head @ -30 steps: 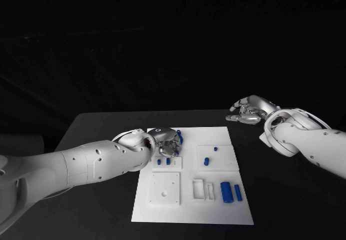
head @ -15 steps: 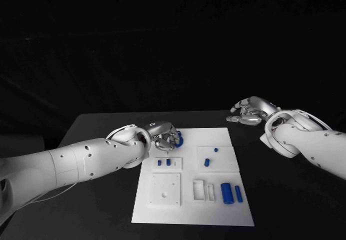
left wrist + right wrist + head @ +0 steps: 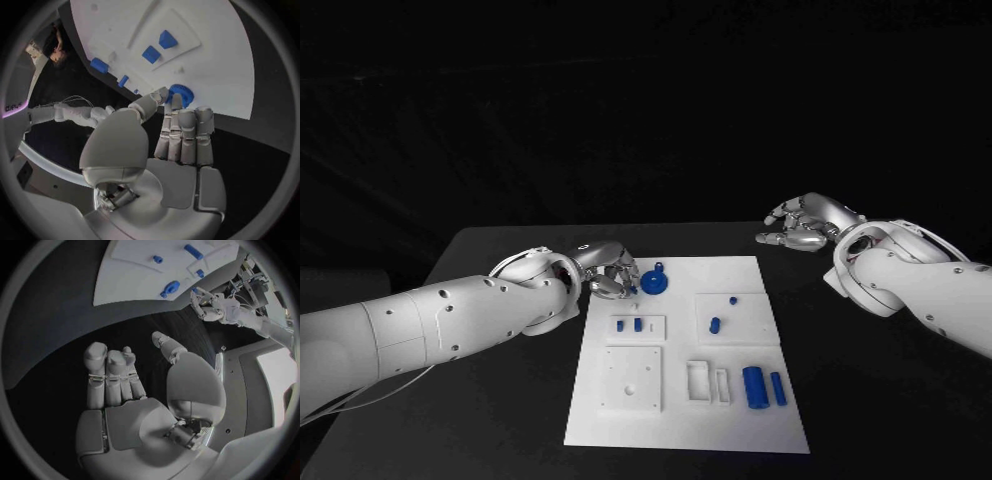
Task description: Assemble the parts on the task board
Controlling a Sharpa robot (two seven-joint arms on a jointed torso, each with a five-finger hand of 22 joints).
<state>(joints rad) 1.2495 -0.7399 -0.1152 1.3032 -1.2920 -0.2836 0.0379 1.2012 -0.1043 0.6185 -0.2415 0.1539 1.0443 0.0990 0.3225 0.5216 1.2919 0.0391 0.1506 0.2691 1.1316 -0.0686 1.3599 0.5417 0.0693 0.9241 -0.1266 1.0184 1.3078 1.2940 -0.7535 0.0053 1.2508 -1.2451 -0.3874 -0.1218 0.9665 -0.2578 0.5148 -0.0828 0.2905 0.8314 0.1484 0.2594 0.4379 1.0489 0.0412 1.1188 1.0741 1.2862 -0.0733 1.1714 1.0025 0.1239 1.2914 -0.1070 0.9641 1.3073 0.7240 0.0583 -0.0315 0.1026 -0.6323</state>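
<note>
The white task board (image 3: 733, 420) lies in the middle of the black table. A blue round part with a stub (image 3: 656, 280) sits near the board's far left corner; it shows as a blue toothed disc (image 3: 180, 93) just past my left fingertips (image 3: 178, 107). My left hand (image 3: 603, 278) hovers at the board's far left edge, fingers curled, holding a small piece. My right hand (image 3: 798, 225) hangs over the table beyond the board's far right corner, loosely bent and empty. From the right wrist I see the board (image 3: 144, 270), the disc (image 3: 169, 288) and the left hand (image 3: 209, 305).
Two small blue pieces (image 3: 627, 323) stand in a raised white plate. Two blue pegs (image 3: 714, 322) sit right of it. Near the front are a white square block (image 3: 630, 377), white slots (image 3: 698, 378) and two blue cylinders (image 3: 762, 385).
My left hand has drawn back to the left off the blue round part, which it covered a second ago; the part now sits free on the board. The right hand has stayed put.
</note>
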